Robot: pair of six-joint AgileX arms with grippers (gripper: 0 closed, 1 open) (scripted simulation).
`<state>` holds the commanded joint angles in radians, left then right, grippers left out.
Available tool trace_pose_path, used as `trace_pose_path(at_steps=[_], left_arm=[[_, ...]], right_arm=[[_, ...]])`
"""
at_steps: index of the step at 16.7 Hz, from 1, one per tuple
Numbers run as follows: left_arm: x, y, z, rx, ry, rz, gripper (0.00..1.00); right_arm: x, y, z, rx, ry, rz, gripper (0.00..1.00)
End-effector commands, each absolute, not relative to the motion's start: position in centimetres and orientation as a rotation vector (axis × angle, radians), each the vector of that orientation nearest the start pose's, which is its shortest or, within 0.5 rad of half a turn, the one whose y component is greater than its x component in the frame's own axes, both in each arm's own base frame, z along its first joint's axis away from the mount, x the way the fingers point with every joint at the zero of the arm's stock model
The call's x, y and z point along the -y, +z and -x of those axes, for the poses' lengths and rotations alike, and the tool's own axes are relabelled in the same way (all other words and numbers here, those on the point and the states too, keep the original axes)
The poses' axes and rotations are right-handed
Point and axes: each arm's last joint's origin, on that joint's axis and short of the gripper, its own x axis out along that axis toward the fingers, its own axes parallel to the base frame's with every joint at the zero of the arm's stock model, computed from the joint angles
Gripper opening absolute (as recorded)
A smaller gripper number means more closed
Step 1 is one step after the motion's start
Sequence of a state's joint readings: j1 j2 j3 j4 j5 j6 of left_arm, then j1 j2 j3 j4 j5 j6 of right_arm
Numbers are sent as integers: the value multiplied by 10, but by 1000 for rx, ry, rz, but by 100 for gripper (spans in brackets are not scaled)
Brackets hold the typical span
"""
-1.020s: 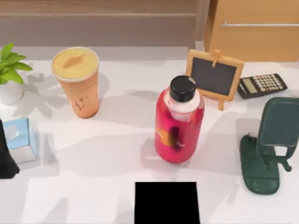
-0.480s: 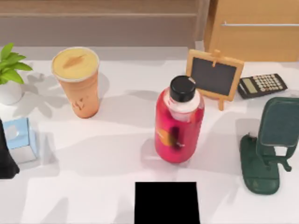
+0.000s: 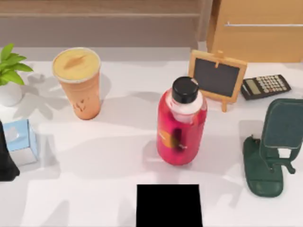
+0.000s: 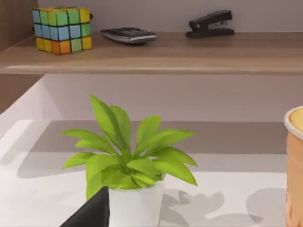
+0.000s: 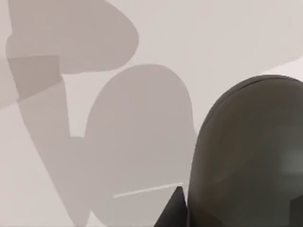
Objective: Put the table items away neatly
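The tall orange cup point(image 3: 78, 84) with its yellowish top stands upright at the back left of the white table point(image 3: 109, 156); its rim point(image 4: 294, 142) also edges into the left wrist view. My left gripper point(image 3: 5, 161) is a dark shape at the table's left edge, well apart from the cup. In the right wrist view a dark grey rounded body point(image 5: 246, 156), shaped like the mouse, is held above the white surface. A dark wedge of my right gripper point(image 5: 173, 212) sits right beside it.
A red bottle point(image 3: 181, 125) stands mid-table, a black square point(image 3: 169, 205) in front of it. A chalkboard point(image 3: 218, 78), calculator point(image 3: 265, 86) and green stand point(image 3: 272, 146) fill the right. A potted plant point(image 3: 9, 73) and pale blue box point(image 3: 21, 141) sit at the left.
Shadows on the tabletop have shifted slightly. The cup, bottle and other objects stand where they were.
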<state>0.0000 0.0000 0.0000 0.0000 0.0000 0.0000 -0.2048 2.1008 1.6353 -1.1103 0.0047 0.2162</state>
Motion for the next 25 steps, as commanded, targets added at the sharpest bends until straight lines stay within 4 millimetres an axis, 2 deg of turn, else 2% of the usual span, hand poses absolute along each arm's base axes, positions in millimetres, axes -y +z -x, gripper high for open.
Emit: trace_pose_path(at_steps=[4, 10, 14, 17, 20, 25], left_arm=[[1, 160, -106, 0, 0, 0, 100], [1, 160, -106, 0, 0, 0, 100], [1, 160, -106, 0, 0, 0, 100], [1, 160, -106, 0, 0, 0, 100], [1, 160, -106, 0, 0, 0, 100], [1, 160, -106, 0, 0, 0, 100]], right_arm=[[77, 213, -394, -1537, -324, -320, 0], [76, 215, -392, -1542, -317, -312, 0], [59, 238, -369, -1589, -194, -178, 0], [32, 264, -336, -1635, 6, 26, 0], [-2, 284, -298, -1660, 289, 293, 0], [-68, 295, -241, -1548, 911, 824, 0]])
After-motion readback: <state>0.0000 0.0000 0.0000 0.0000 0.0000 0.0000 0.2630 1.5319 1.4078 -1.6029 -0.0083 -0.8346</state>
